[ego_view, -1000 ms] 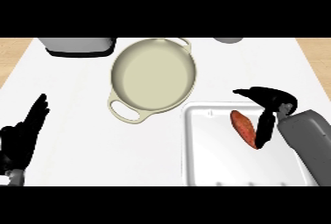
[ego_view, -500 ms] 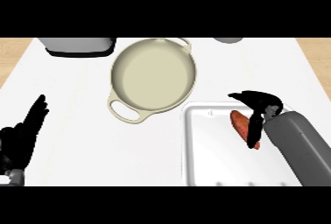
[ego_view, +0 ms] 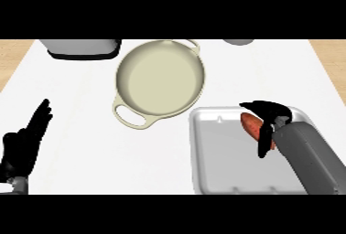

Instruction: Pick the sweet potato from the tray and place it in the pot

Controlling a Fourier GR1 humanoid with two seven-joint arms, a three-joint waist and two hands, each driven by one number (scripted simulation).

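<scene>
orange-red sweet potato [ego_view: 251,126]: lies in the grey tray [ego_view: 223,155], in its upper right part, close to the tray's far rim. long body running roughly from far to near. its right side is hidden behind the right hand.

right hand [ego_view: 272,119]: black, on a grey forearm [ego_view: 312,160] that enters from the lower right edge. it sits over the tray's upper right corner, directly at the sweet potato. fingers are curved, not straight: one dark finger [ego_view: 265,139] runs down along the potato's right side toward its near end, and others arch over its far end. they touch or wrap the potato's far and right edges; whether the grip is closed fully beneath it cannot be told from the head view.

left hand [ego_view: 25,141]: black, at the view's lower left edge, resting on or above the white counter [ego_view: 81,151]. fingers straight and held together, pointing up and away. holds nothing, touches no item.

cream oval pot [ego_view: 159,81]: stands on the counter, up and left of the tray, well apart from the potato. two loop handles, one at near left, one at far right. interior bare.

grey appliance [ego_view: 79,48]: at the far left edge of the counter, cut by the view's top.

small grey round object [ego_view: 238,41]: at the far edge, right of the pot, mostly cut off.
</scene>
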